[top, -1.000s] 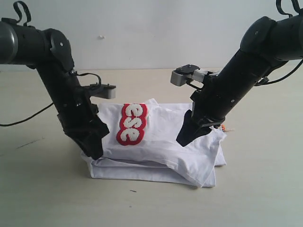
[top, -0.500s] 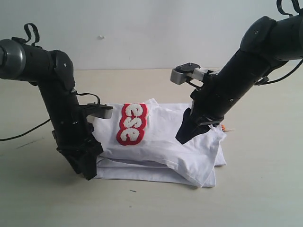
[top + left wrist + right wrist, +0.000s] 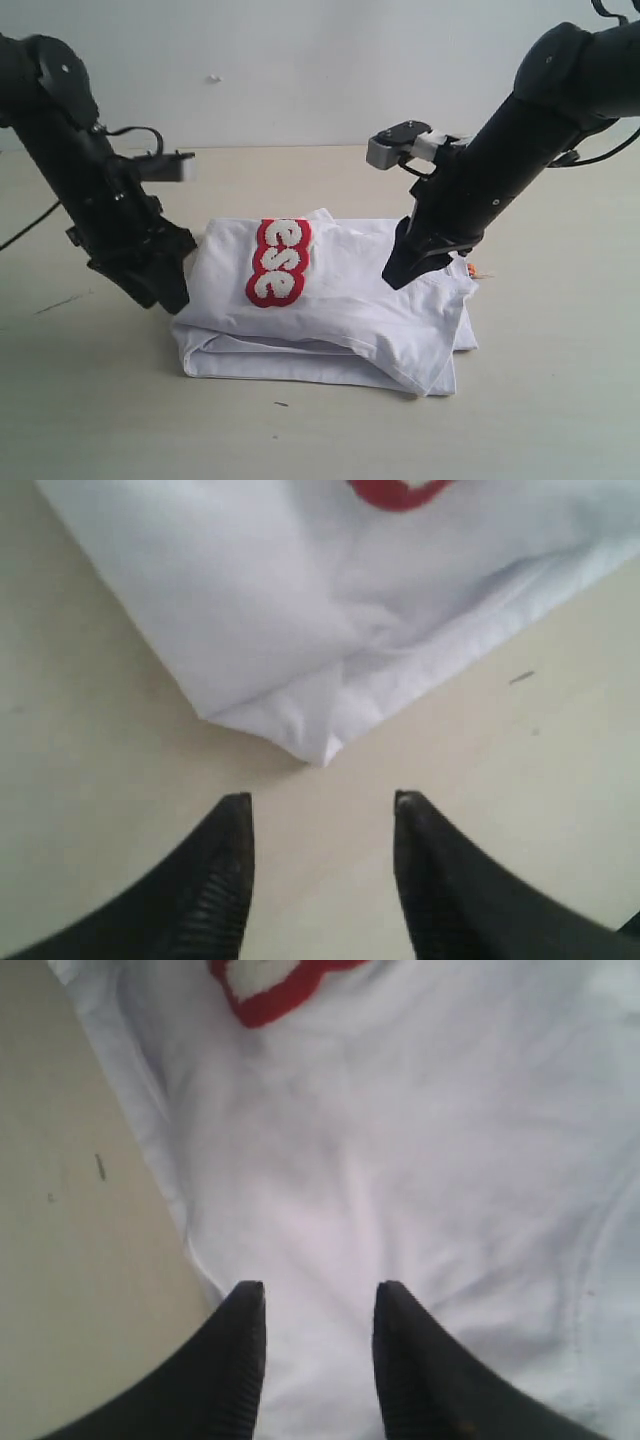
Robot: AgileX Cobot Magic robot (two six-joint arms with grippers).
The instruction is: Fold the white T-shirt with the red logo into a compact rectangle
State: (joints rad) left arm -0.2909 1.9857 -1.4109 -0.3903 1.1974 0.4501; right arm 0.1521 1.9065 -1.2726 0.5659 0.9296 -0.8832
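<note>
The white T-shirt [image 3: 340, 300] lies folded in a thick rectangle on the table, its red logo [image 3: 277, 261] facing up on the top layer. A speck of orange [image 3: 473, 269] peeks out at its right edge. My left gripper [image 3: 170, 297] hangs open just off the shirt's left edge, empty; its wrist view shows the shirt's corner [image 3: 325, 745] ahead of the fingertips [image 3: 238, 810]. My right gripper [image 3: 393, 280] stands open over the shirt's right part, nothing between its fingers; white cloth [image 3: 400, 1190] and a bit of logo [image 3: 270, 985] fill that view.
The beige table [image 3: 320, 430] spreads all round the shirt, with a pale wall behind. A black cable [image 3: 30, 228] trails from the left arm over the table at the far left. Small dark specks mark the tabletop [image 3: 280, 404] in front.
My left gripper has pulled back to the left and up, away from the shirt's front left corner. The right gripper has lifted slightly; the shirt has stayed put.
</note>
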